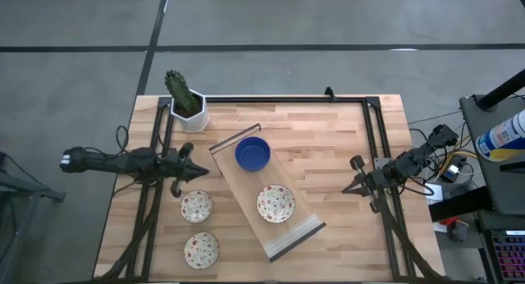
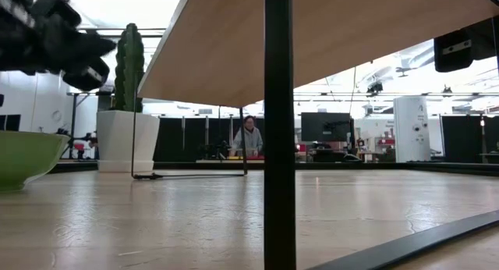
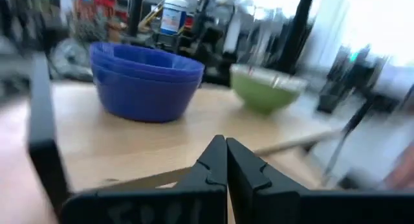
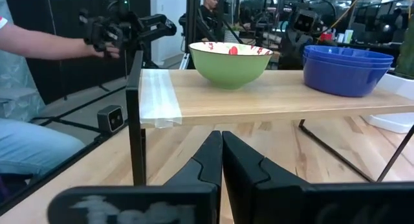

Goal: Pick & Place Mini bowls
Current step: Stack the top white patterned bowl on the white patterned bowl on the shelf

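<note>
A stack of cobalt blue mini bowls (image 1: 253, 154) and one floral mini bowl (image 1: 276, 203) stand on a raised wooden shelf (image 1: 238, 181) in mid table. Two more floral bowls (image 1: 196, 206) (image 1: 201, 249) rest on the tabletop left of it. The wrist views show the blue stack (image 3: 145, 78) (image 4: 348, 68) and the floral bowl's green outside (image 3: 266, 88) (image 4: 229, 62). My left gripper (image 1: 203, 172) (image 3: 225, 146) hovers shut, just left of the shelf. My right gripper (image 1: 351, 185) (image 4: 222, 140) is shut too, right of the shelf, above the table.
A cactus in a white hexagonal pot (image 1: 187, 103) stands at the far left of the table. The shelf rests on thin black legs (image 2: 279, 129). A black frame (image 1: 369, 120) edges the table. A person's arm (image 4: 45, 43) shows beyond the table's front side.
</note>
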You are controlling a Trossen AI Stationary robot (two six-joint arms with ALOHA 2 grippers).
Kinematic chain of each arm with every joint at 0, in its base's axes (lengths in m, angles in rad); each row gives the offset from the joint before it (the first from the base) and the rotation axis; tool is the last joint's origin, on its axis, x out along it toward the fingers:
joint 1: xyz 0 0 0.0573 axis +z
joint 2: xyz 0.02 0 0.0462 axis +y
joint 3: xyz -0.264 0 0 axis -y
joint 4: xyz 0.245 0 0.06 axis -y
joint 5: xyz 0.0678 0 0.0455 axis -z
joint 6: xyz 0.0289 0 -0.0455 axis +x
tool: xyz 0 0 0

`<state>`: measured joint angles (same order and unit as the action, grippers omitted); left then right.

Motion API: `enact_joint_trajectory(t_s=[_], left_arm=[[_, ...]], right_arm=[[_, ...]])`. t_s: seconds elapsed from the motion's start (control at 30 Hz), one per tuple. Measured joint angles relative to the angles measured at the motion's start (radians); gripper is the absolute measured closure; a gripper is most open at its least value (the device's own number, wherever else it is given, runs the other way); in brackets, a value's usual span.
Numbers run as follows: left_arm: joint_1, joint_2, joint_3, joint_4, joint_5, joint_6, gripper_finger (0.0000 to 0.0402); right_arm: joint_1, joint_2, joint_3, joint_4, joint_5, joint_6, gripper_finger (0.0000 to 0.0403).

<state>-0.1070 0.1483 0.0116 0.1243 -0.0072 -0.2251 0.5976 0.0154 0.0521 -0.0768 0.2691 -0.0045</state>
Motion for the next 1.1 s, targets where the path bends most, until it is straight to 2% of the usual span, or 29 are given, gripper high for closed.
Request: enact_joint_trajectory(t_s=[0.23,0.47,0.63,0.7,0.77,0.9,1.0,1.1], left_arm=[[0.000,0.000,0.000,0.212,0.002,-0.520,0.0402],[0.000,0.003,0.001,0.364,-0.008,-0.672,0.0402],[-0.015,0.006,0.037,0.462,0.002,-0.682,0.0402],[-0.021,0.009,0.055,0.464,0.053,-0.678,0.0402],[-0.023,0.015,0.075,0.456,0.080,-0.637,0.0402],[-0.030,0.050,0.135,0.456,0.070,-0.566,0.0402],[-0.044,0.103,0.209,0.326,0.070,-0.510,0.0402],[-0.064,0.175,0.305,0.041,0.056,-0.543,0.0402]], right_arm=[[0.000,0.000,0.000,0.000,0.000,0.008,0.0394],[0.000,0.000,0.000,0.000,0.000,0.009,0.0394],[0.000,0.000,0.000,0.000,0.001,-0.002,0.0394],[0.000,0.000,0.000,0.000,0.001,0.008,0.0394],[0.000,0.000,0.000,0.000,0.001,0.009,0.0394],[0.000,0.000,0.000,0.000,0.001,-0.002,0.0394],[0.000,0.000,0.000,0.000,0.001,0.009,0.0394],[0.000,0.000,0.000,0.000,0.001,-0.001,0.0394]])
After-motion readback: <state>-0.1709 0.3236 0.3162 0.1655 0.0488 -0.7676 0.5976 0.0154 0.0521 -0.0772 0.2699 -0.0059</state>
